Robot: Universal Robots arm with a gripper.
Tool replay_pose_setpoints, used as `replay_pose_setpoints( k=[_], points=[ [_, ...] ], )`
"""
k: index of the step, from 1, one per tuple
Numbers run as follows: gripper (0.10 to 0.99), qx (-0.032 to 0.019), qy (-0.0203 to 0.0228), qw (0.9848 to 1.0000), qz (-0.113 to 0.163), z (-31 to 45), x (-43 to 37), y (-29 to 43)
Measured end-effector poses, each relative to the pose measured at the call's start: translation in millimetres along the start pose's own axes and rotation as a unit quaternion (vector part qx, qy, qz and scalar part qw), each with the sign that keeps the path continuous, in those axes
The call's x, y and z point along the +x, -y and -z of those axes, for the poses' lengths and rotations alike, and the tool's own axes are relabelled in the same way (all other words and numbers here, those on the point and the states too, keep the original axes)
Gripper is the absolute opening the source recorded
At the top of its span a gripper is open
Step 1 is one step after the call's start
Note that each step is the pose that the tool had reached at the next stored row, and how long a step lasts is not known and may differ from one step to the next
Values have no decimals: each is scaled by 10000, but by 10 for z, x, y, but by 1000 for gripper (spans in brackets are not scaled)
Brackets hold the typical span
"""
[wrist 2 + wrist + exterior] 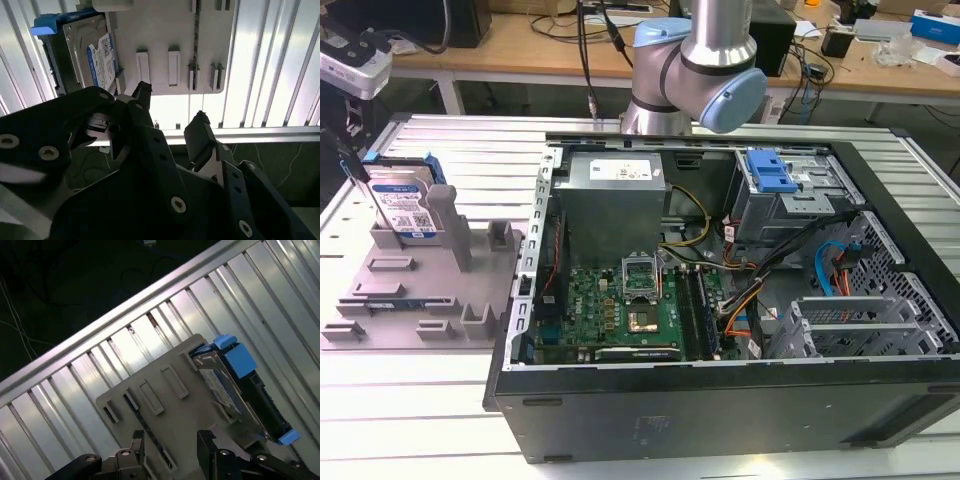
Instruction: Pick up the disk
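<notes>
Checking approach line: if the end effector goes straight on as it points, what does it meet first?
Probably the grey fixture tray, not the disk: in the first wrist view the open end effector aims at bare tray, the disk off to one side. Depth unclear.

The arm (710, 35) is bending at its blue-capped joint — the gripper (171, 107) is holding its two black fingers (200, 135) apart.
</notes>
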State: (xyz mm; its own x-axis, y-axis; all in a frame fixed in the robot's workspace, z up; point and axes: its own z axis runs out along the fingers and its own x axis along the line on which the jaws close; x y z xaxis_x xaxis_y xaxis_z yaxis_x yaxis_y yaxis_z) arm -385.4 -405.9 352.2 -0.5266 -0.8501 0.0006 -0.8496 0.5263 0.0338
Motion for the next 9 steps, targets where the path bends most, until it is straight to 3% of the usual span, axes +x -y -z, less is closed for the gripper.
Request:
replay_pose_setpoints(
  k=[6, 9],
  points=[
    [541, 4, -27, 9982, 604, -7, 0, 1],
    [541, 17, -61, 9955, 941, -9, 0, 0]
  ],
)
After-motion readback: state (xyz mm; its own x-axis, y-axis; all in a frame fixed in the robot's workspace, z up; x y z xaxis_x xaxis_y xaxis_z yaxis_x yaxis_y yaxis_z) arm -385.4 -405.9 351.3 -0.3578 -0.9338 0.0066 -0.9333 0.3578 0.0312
